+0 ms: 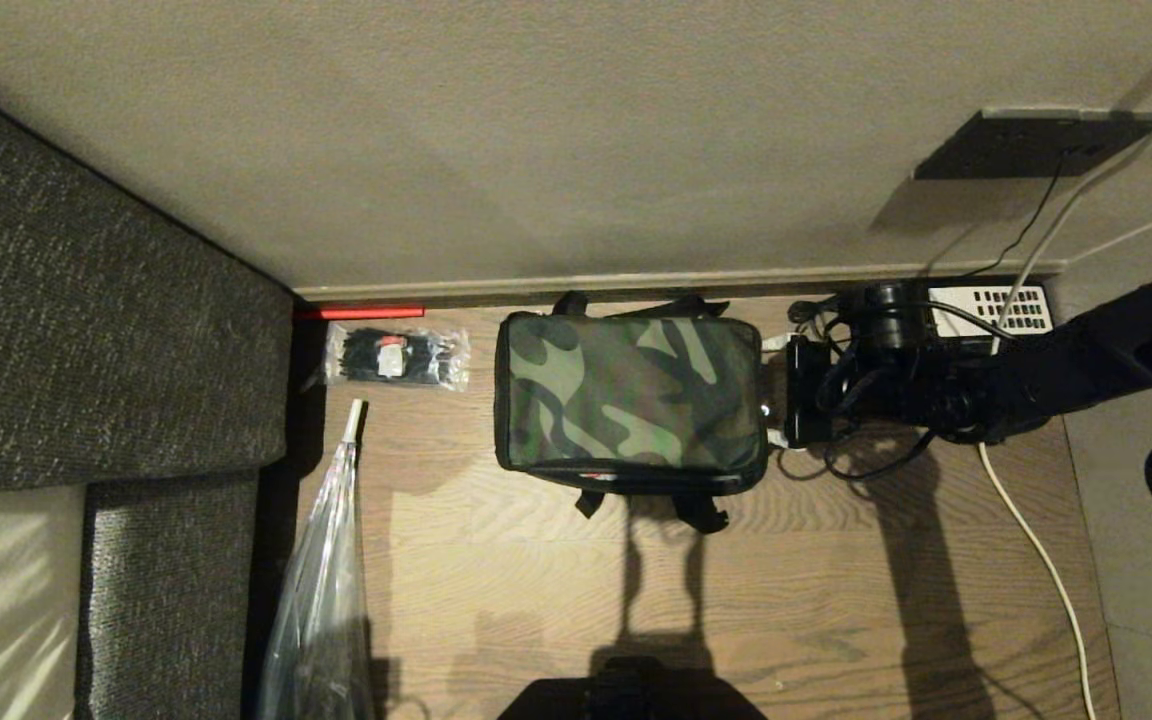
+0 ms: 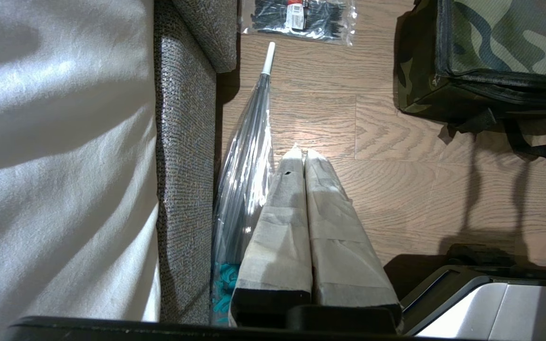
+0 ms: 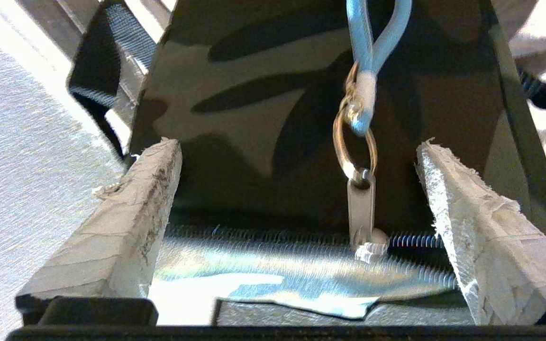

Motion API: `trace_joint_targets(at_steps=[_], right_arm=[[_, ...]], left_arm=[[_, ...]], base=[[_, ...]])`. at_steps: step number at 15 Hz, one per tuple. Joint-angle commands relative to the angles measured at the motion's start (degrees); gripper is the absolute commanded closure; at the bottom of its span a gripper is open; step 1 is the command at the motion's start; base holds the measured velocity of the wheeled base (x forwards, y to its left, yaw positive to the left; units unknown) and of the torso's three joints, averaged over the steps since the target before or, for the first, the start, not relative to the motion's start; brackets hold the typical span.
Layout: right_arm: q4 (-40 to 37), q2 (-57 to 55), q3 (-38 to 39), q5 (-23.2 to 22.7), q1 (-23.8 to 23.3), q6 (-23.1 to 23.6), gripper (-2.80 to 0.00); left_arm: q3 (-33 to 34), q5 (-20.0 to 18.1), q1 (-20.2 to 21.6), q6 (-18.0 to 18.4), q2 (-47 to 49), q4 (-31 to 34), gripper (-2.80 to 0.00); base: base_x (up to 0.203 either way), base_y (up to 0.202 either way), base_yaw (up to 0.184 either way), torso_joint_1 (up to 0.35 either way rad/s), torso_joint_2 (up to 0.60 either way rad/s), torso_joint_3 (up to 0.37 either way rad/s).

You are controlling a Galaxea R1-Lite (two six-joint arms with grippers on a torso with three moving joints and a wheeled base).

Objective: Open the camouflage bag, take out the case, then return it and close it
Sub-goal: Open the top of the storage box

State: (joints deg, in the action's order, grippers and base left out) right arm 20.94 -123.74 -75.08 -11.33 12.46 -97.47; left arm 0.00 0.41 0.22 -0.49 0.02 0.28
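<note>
The camouflage bag (image 1: 626,390) lies lid-up on the wooden floor against the wall, and its corner also shows in the left wrist view (image 2: 500,42). My right gripper (image 1: 774,392) is at the bag's right end, open. In the right wrist view, the gripper (image 3: 296,144) straddles the zipper line; the metal zipper pull (image 3: 361,203) with its ring and blue cord (image 3: 377,33) stands between the fingers, nearer one finger and touching neither. The case is out of view. My left gripper (image 2: 304,152) hangs shut and empty over the floor beside the sofa.
A grey sofa (image 1: 86,330) fills the left side. A folded clear umbrella (image 1: 326,580) and a pack of black cable ties (image 1: 396,357) lie between sofa and bag. A white cable (image 1: 1036,540) and a dark device with cords (image 1: 986,305) sit behind my right arm.
</note>
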Motion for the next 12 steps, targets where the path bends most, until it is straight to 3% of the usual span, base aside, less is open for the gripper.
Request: trace_joint_targets(at_steps=[1,4,7,8,12], right_arm=[[0.2,-1.2,-0.2,-0.1,0.0,-0.4,-2.80],[2.8,-2.6,-0.2,-0.2,0.0,2.5,-2.80],[3.0,-3.2,-0.4,-0.2,0.0,2.6,-2.80],[3.0,-3.3,-0.5,-0.2,0.0,2.7,0.00],[3.0,-3.8,-1.2,-0.1,0.0,2.8,0.00]], left_arm=[[0.2,0.0,0.0,0.0,-0.1,0.0,0.00],[0.2,0.0,0.0,0.0,-0.1,0.0,0.00],[0.2,0.0,0.0,0.0,-0.1,0.0,0.00],[0.2,0.0,0.0,0.0,-0.1,0.0,0.00],[0.2,0.0,0.0,0.0,-0.1,0.0,0.00]], base=[[0.000,0.000,0.000,0.000,0.00,0.000],[0.000,0.000,0.000,0.000,0.00,0.000],[0.000,0.000,0.000,0.000,0.00,0.000],[0.000,0.000,0.000,0.000,0.00,0.000],[0.000,0.000,0.000,0.000,0.00,0.000]])
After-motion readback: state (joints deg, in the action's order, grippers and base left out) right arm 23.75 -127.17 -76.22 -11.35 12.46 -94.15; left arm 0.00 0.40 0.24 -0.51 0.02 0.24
